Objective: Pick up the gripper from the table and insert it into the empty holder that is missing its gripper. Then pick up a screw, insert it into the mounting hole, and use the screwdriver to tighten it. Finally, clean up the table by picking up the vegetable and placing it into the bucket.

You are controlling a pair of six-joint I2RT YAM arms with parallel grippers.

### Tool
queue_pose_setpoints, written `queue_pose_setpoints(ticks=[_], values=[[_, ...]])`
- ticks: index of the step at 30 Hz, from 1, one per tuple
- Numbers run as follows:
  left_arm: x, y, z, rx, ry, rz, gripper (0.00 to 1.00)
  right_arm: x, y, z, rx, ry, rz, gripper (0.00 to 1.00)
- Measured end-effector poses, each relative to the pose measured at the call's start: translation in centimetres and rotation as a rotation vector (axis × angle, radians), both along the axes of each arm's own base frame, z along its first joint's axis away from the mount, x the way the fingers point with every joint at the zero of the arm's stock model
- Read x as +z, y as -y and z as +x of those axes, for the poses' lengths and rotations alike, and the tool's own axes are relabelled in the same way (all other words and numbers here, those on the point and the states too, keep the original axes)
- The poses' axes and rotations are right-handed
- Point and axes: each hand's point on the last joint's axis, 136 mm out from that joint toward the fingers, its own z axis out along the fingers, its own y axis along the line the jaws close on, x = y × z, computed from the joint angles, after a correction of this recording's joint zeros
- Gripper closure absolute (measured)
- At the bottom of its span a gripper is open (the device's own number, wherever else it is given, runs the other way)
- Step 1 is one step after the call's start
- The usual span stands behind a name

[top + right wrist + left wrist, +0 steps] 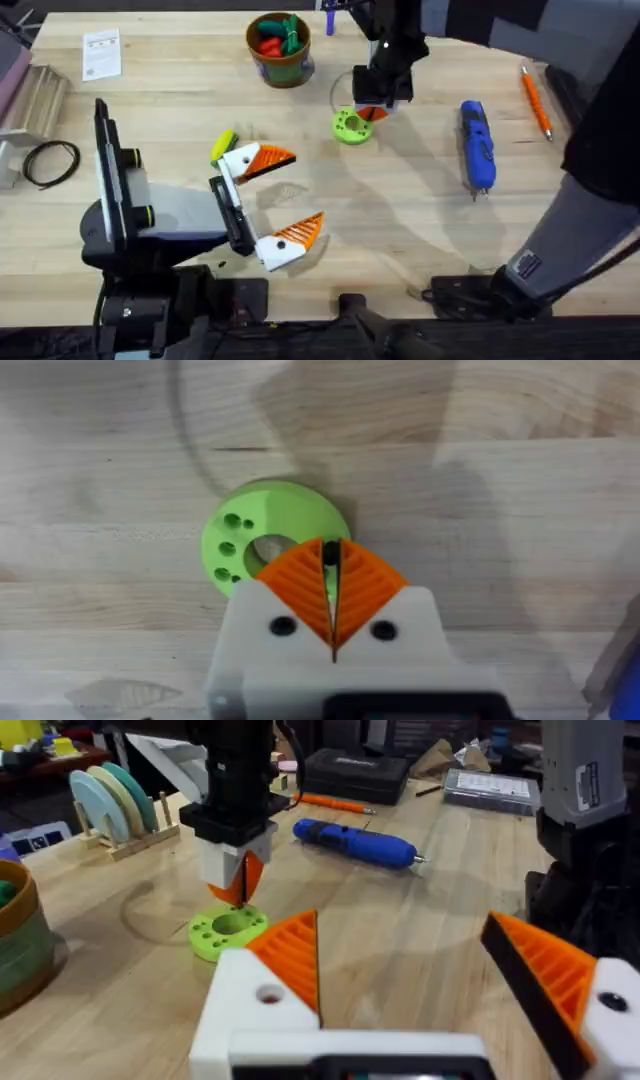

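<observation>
My right gripper (372, 110) stands fingertips-down on the green disc (350, 126), which has several holes. Its orange pads (370, 585) are shut on a small black screw (328, 550) at the disc's (270, 520) edge. From the left wrist, that right gripper (238, 885) touches the disc (228, 932). My left gripper (285, 195) rests wide open and holds nothing, with the yellow-green vegetable (222, 145) just beyond its far finger. The blue screwdriver (477, 145) lies at the right. The bucket (280, 50) stands at the back. The small orange gripper block sits in its holder on my left gripper.
Red and green toy vegetables sit in the bucket. An orange pencil-like tool (535, 100) lies far right, a paper card (102, 52) and a black cable loop (50, 160) at the left. A dish rack (110, 805) and a black case (355, 770) stand farther off.
</observation>
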Motion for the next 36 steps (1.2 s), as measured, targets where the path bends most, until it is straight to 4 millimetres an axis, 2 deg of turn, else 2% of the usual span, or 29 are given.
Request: queue_pose_setpoints(ticks=[18,22,27,32,36], values=[[0.0,0.0,0.0,0.000,0.000,0.000,0.016,0.0,0.2,-0.4,0.007,-0.017,-0.010,0.995],[0.0,0.0,0.0,0.000,0.000,0.000,0.015,0.5,0.3,-0.5,0.017,-0.008,-0.007,0.995],[0.0,0.0,0.0,0.000,0.000,0.000,0.015,3.8,0.5,-0.9,0.032,0.037,0.012,0.995],[0.0,0.0,0.0,0.000,0.000,0.000,0.015,8.8,0.6,-1.2,0.081,0.111,0.036,0.995],[0.0,0.0,0.0,0.000,0.000,0.000,0.015,12.5,1.1,-2.6,0.140,0.115,0.027,0.995]])
